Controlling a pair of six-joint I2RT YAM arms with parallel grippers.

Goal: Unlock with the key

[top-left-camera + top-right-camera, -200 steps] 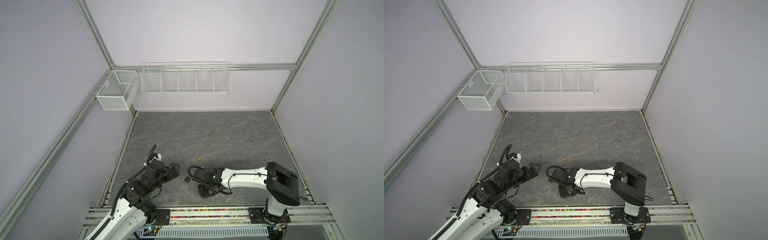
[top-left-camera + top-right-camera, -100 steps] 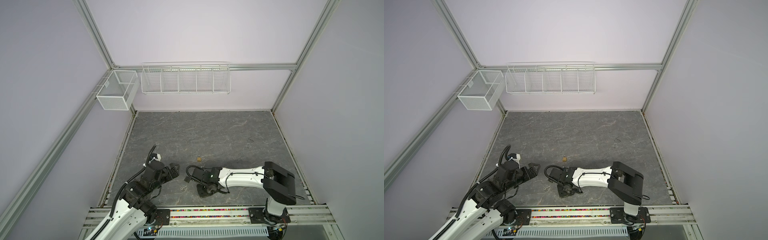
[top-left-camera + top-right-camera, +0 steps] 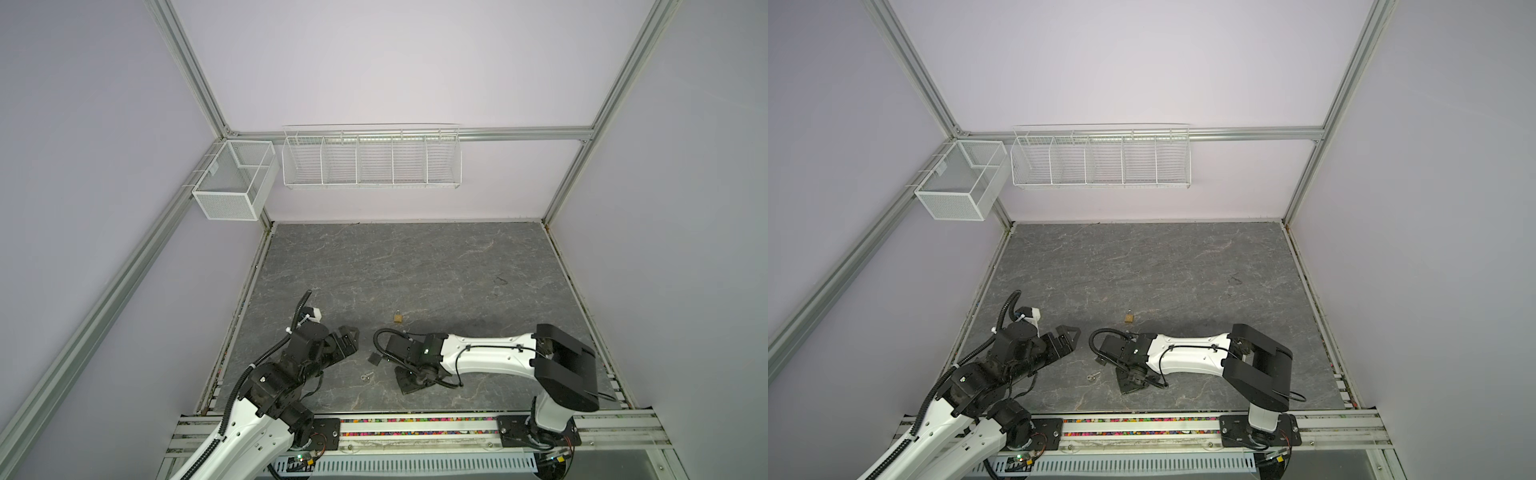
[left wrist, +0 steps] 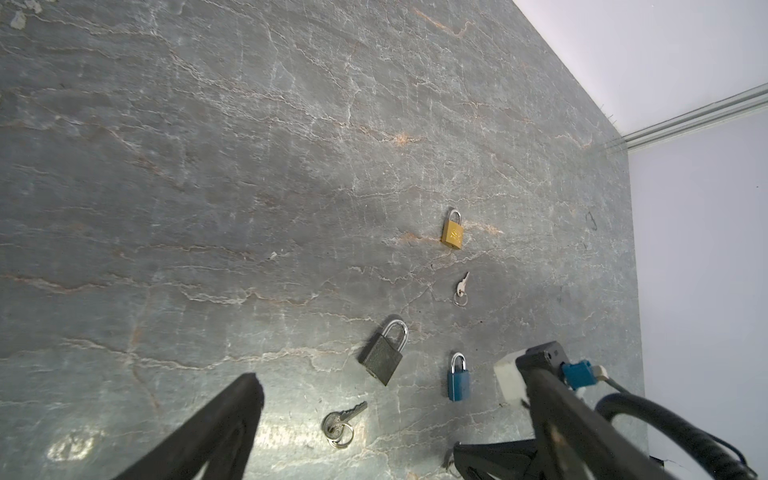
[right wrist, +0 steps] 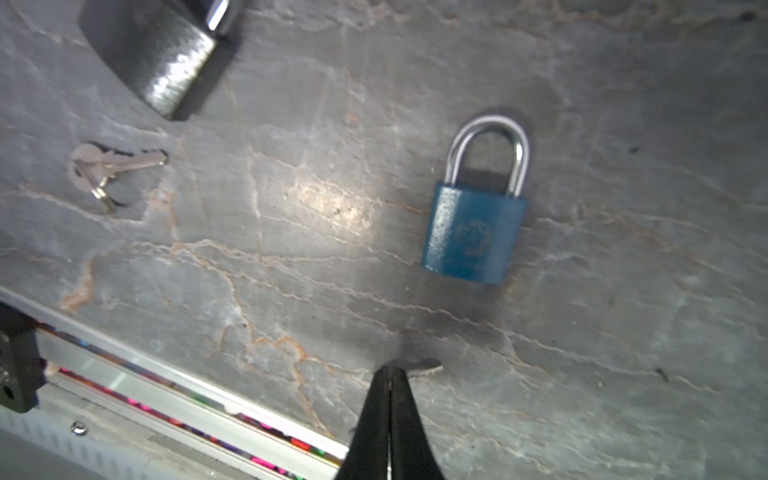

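My right gripper [image 5: 390, 370] is shut with its tips down on the grey table. A small grey key [image 5: 424, 365] pokes out from between the tips. In both top views this gripper [image 3: 406, 382] [image 3: 1130, 384] reaches across near the front rail. A blue padlock [image 5: 473, 232] [image 4: 458, 380] lies just beyond it. A dark grey padlock [image 4: 384, 357] [image 3: 375, 358] and a ringed key [image 4: 340, 419] [image 3: 365, 377] lie between the arms. My left gripper [image 4: 395, 365] [image 3: 347, 336] hovers open and empty, facing them.
A brass padlock [image 4: 453, 235] [image 3: 397, 318] and another small ringed key [image 4: 461, 286] lie farther out on the table [image 3: 415, 266]. White wire baskets [image 3: 372, 158] hang on the back wall. The front rail [image 5: 174, 382] runs close to the right gripper.
The right gripper's jaws have closed fully, and that arm has shifted slightly to the left. The left arm has stayed where it was, open.
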